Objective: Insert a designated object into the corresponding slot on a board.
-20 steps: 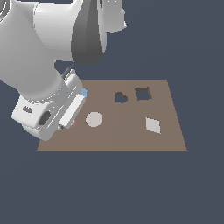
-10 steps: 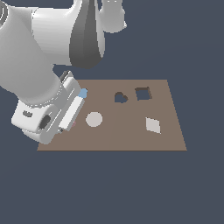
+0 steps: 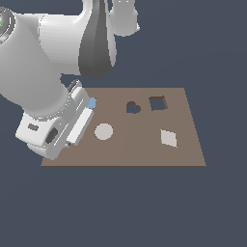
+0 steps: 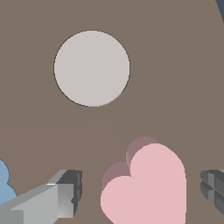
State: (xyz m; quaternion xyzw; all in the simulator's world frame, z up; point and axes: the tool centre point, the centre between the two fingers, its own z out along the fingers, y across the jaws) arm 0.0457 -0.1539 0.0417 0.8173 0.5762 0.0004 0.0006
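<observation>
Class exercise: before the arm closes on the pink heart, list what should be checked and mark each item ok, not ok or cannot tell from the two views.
1. Gripper open: ok; the fingers stand apart on either side of the pink heart.
2. Heart between the fingers: ok in the wrist view; the exterior view hides it behind the arm.
3. Fingers low enough to grip: cannot tell.
4. Grey disc clear of the fingers: ok, it lies apart on the board.
5. Light-blue piece clear of the near finger: cannot tell, it sits close at the frame edge.
6. Heart-shaped slot unobstructed: ok.
</observation>
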